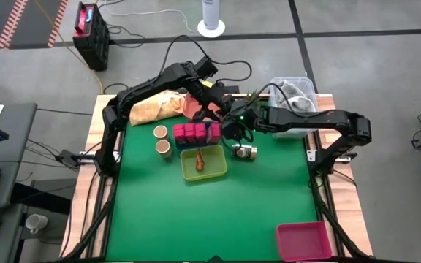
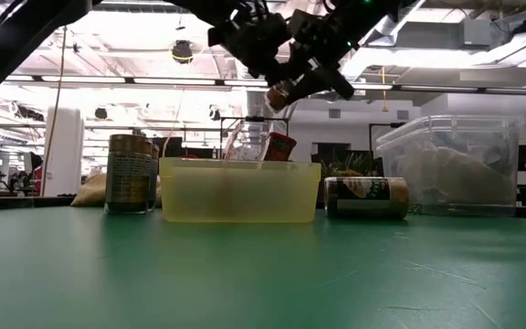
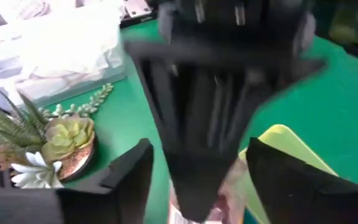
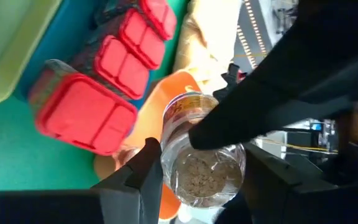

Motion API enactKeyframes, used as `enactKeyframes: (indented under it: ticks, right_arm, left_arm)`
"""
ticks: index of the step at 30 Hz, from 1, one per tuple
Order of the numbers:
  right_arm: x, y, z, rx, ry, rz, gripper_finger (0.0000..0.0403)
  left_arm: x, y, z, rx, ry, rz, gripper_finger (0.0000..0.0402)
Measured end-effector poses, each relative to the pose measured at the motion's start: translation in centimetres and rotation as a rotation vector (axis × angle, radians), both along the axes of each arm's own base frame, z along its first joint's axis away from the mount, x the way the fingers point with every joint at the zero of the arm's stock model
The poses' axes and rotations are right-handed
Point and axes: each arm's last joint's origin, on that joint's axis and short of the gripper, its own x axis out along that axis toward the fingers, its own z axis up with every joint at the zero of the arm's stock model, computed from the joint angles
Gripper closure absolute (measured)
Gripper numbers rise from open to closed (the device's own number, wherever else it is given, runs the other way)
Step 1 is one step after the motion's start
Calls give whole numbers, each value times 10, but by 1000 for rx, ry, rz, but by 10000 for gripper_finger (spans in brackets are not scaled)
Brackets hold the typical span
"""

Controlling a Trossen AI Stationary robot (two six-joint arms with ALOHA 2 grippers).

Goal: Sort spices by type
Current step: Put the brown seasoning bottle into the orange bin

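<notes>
Handover in progress above the upper-centre of the table, over the row of red-lidded spice containers (image 1: 196, 132): both grippers meet there on a clear spice jar (image 4: 202, 163). In the right wrist view the right gripper (image 4: 197, 168) has its dark fingers either side of the jar, closing round it, jar base facing the camera, long axis running straight out between the jaws. The left gripper (image 3: 194, 180) stands part-open with the other arm's wrist between its fingers; whether it grips the jar I cannot tell.
</notes>
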Motion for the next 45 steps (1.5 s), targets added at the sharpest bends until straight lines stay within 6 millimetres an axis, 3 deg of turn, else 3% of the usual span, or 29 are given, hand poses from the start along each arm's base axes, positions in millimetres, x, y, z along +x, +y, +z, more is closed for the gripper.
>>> enactKeyframes:
  ticks: [7,15,20,25,29,37,45]
  right_arm:
    - [-1,0,-2,17,10,-4,208]
    - [-12,2,11,52,-29,-41,208]
    - [-21,-2,23,41,-71,-52,208]
    - [-25,-28,16,166,-81,-64,208]
    - [-19,-56,4,273,-150,-167,208]
    - [19,-99,-6,452,-43,-364,208]
    - [51,-142,-5,652,-17,-478,208]
  left_arm:
    - [-2,-3,3,65,65,89,88]
    - [-31,-3,20,50,162,176,92]
    - [-48,-1,13,10,174,242,101]
    - [-65,-18,1,56,109,336,113]
    - [-82,-45,-6,151,11,475,120]
    - [-119,-94,-12,278,-162,651,123]
    - [-146,-107,-29,243,-219,693,123]
